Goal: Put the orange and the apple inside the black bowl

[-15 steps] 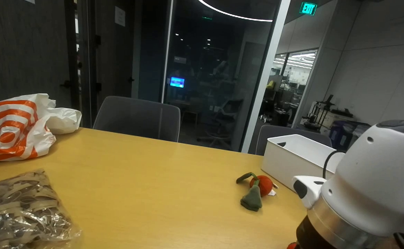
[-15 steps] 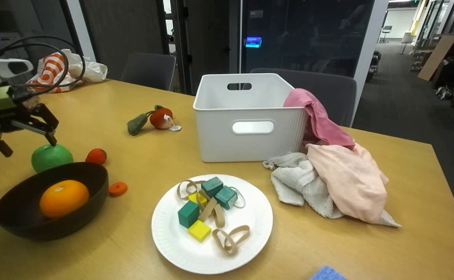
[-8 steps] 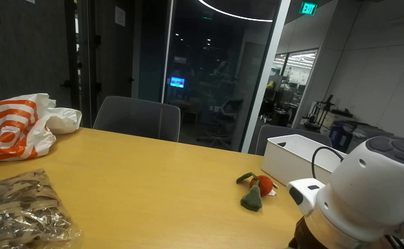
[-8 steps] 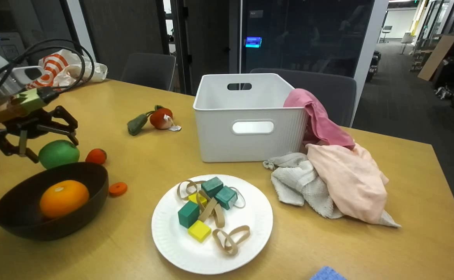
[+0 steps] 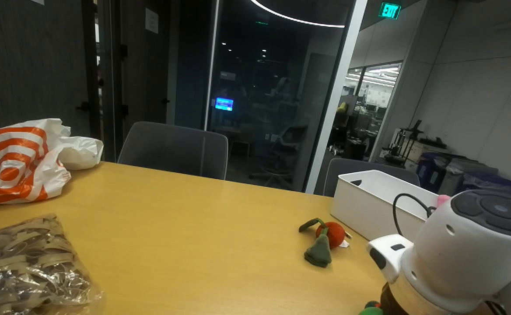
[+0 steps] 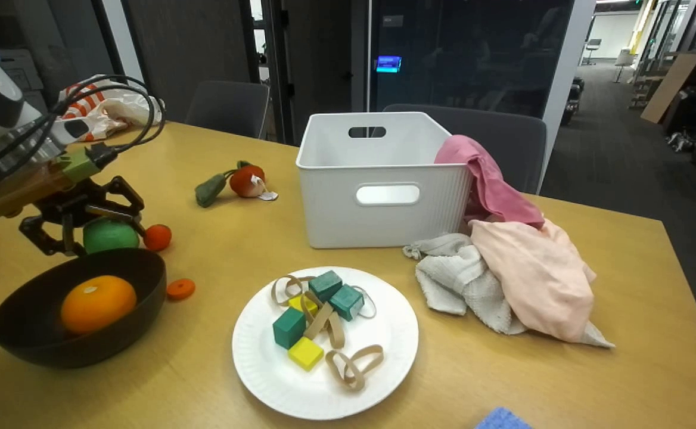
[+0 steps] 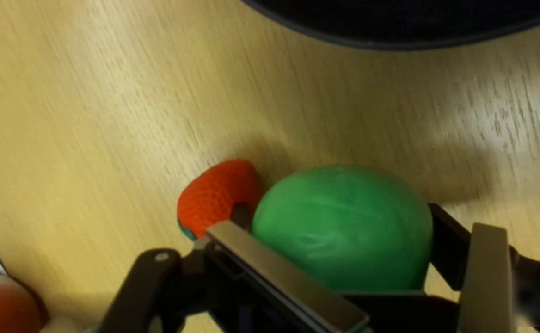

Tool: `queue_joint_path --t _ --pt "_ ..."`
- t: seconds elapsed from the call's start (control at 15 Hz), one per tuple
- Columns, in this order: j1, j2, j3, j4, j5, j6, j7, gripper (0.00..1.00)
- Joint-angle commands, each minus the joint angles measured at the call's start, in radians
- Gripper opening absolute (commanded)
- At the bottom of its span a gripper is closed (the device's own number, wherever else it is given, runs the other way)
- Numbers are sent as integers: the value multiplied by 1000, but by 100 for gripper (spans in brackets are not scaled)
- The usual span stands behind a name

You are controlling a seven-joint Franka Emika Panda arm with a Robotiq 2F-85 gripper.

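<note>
The orange (image 6: 99, 304) rests inside the black bowl (image 6: 98, 348) in an exterior view. The bowl's rim also shows at the top of the wrist view (image 7: 381, 45). The apple, a green round fruit (image 6: 111, 232), sits on the table just behind the bowl; it fills the middle of the wrist view (image 7: 344, 226). My gripper (image 6: 110, 239) is low over the apple with its fingers apart, one on each side of it. In the wrist view, my gripper (image 7: 339, 217) has the right finger against the apple and the left fingertip between apple and strawberry.
A red strawberry (image 6: 157, 237) touches or nearly touches my finger. An orange disc (image 6: 180, 289) lies beside the bowl. A white plate (image 6: 384, 363) holds blocks and bands. A white bin (image 6: 336, 214), cloths (image 6: 533, 280) and a red vegetable (image 6: 244, 182) stand farther off.
In an exterior view, my gripper has moved right and down around the apple. The apple has slid right along the table, and the strawberry has shifted slightly right. The orange and bowl have not moved.
</note>
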Motion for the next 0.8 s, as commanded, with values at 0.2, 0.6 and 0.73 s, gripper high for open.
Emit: queue_joint_path --t 0.2,0.6,0.73 --pt "60 -50 -50 34 267 -44 -45 7" --pt "25 -235 -88 101 366 -274 8 10" --pt "-30 -296 -93 112 300 -384 57 9"
